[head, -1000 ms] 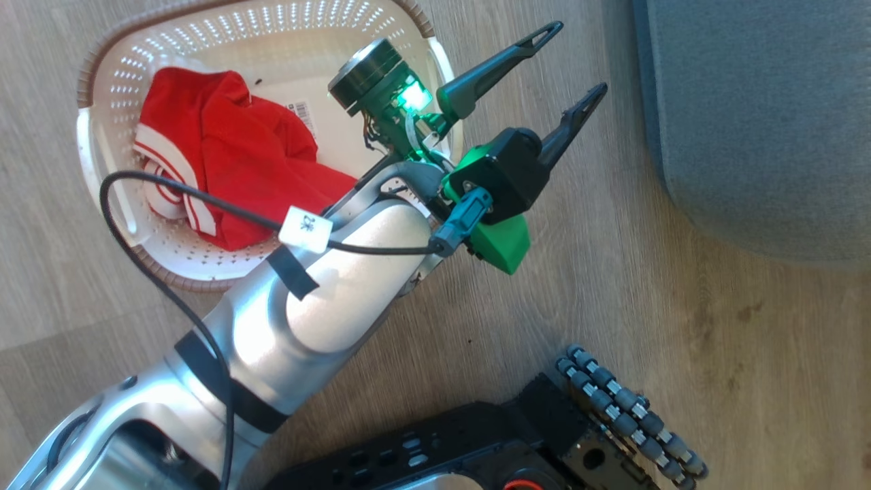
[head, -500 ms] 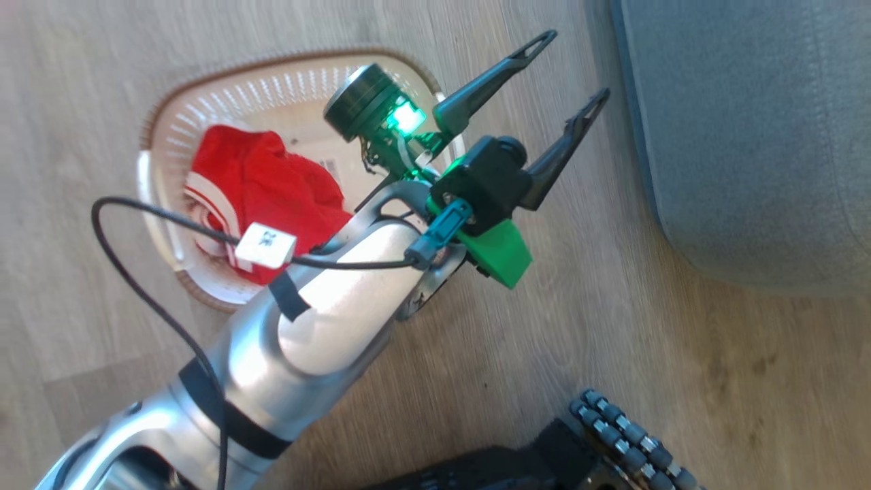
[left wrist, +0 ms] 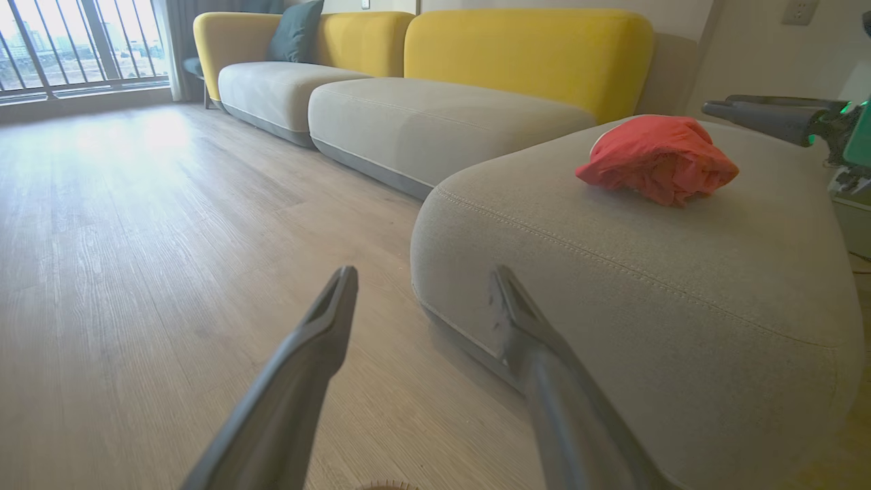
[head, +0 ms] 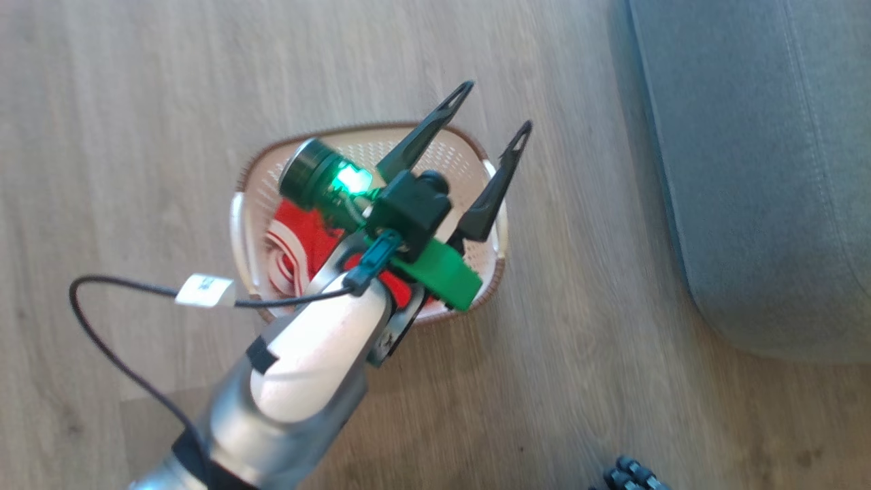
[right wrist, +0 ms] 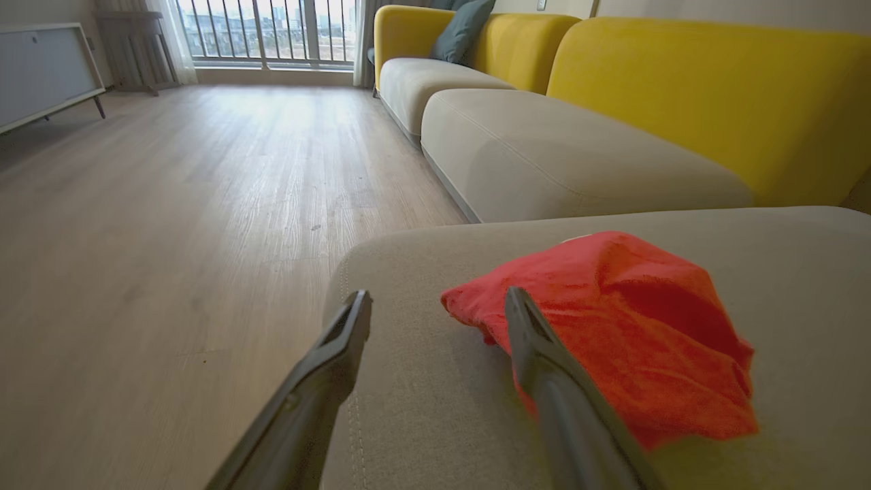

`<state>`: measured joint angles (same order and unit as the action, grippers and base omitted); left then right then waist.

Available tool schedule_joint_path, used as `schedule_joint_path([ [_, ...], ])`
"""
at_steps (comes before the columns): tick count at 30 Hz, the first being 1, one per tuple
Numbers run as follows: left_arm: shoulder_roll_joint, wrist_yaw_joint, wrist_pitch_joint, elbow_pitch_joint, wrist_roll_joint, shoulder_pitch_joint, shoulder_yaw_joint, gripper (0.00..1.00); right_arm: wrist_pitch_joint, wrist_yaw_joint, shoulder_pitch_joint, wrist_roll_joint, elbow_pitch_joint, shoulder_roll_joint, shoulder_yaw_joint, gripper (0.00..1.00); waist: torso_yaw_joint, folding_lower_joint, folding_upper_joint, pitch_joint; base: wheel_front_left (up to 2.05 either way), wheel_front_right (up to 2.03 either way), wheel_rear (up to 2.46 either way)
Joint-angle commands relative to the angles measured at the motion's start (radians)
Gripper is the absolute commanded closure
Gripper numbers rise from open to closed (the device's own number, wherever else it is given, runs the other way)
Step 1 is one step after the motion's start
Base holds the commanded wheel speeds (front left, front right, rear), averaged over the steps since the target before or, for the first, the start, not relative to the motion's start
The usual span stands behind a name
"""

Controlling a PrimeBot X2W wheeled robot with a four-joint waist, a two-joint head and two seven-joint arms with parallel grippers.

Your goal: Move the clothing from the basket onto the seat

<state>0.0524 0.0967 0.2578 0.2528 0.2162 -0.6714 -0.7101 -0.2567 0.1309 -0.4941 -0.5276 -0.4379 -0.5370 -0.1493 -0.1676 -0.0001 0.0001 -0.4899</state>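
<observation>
Left pincer [head: 495,105] wide, empty, above basket [head: 262,184].
Right pincer [right wrist: 437,295] wide, facing seat [right wrist: 422,408]; clothing [head: 303,228] in basket and on seat.

Seen from the head, the left forearm and its end effector [head: 497,105], fingers spread, hang over most of the basket [head: 326,133]. That leaves gaps, one at the basket's 9 o'clock, where clothing [head: 296,221] shows. A tagged cable [head: 204,291] loops out at 8 o'clock. Free floor [head: 578,306] runs from the basket to the seat [head: 748,170] at 3 o'clock. From the right wrist, the seat top lies bare at 9 o'clock of the red garment [right wrist: 612,327], which sits against the right finger of the right end effector [right wrist: 437,294], its fingers spread too. A yellow backrest [right wrist: 714,102] walls off 1 o'clock.
</observation>
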Motion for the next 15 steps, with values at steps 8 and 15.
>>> schedule_joint_path([
  [8, -0.002, -0.015, 0.004, -0.05, -0.004, 0.141, 0.146, 0.0, -0.005, 0.0, 0.147, 0.02, 0.146, 0.03, 0.043, 0.0, 0.125, 0.0001, -0.0001, 0.163, 0.0, 0.0, 0.0],
  [15, -0.002, -0.028, 0.004, -0.048, -0.021, 0.262, 0.258, 0.0, -0.005, 0.0, 0.224, 0.042, 0.191, 0.102, 0.088, 0.0, 0.174, 0.0001, -0.0001, 0.249, 0.0, 0.0, 0.0],
])
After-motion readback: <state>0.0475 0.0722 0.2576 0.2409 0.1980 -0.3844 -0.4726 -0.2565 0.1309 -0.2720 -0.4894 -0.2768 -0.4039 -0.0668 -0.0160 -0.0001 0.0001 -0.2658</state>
